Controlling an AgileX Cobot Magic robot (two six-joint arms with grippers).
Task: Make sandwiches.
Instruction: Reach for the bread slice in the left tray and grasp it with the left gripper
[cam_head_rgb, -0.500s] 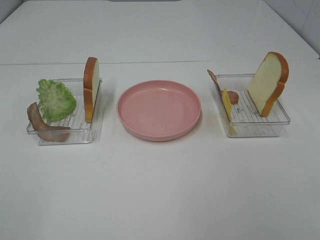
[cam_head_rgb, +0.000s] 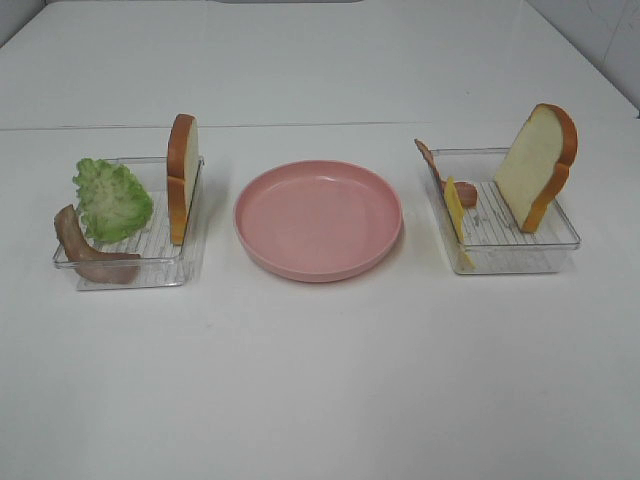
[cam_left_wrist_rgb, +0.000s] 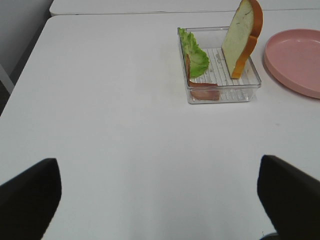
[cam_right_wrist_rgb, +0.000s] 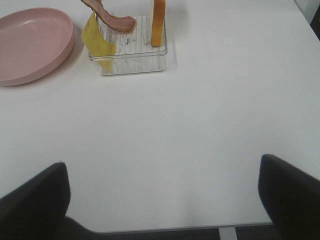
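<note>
Comparing my high view with the one from a moment ago, I find no change: every piece lies where it did, and neither arm has come into that view.

No sandwich is built yet. The pink plate (cam_head_rgb: 318, 220) sits bare in the middle of the table (cam_head_rgb: 320, 390), with a clear tray on each side.

In the left tray (cam_head_rgb: 130, 272) the left bread slice (cam_head_rgb: 182, 178) stands upright on its edge against the wall nearest the plate. The lettuce (cam_head_rgb: 112, 198) stands along the outer side. The left bacon strip (cam_head_rgb: 85, 250) curls at the outer front corner, touching the lettuce, with one end rising above the rim.

In the right tray (cam_head_rgb: 520, 258) the right bread slice (cam_head_rgb: 540, 165) leans tilted on the side away from the plate. The cheese slice (cam_head_rgb: 457, 215) stands against the plate-side wall. I cannot tell whether its lower corner hangs inside or outside the front corner. The right bacon strip (cam_head_rgb: 435, 165) arches up over that same wall, its other end resting on the tray floor.

On my left wrist view the left gripper (cam_left_wrist_rgb: 157, 165) is spread wide, its dark fingers (cam_left_wrist_rgb: 30, 200) far apart with only bare table between them, well short of the left tray. The right gripper (cam_right_wrist_rgb: 162, 165) is likewise released and holds nothing, well apart from the right tray.
</note>
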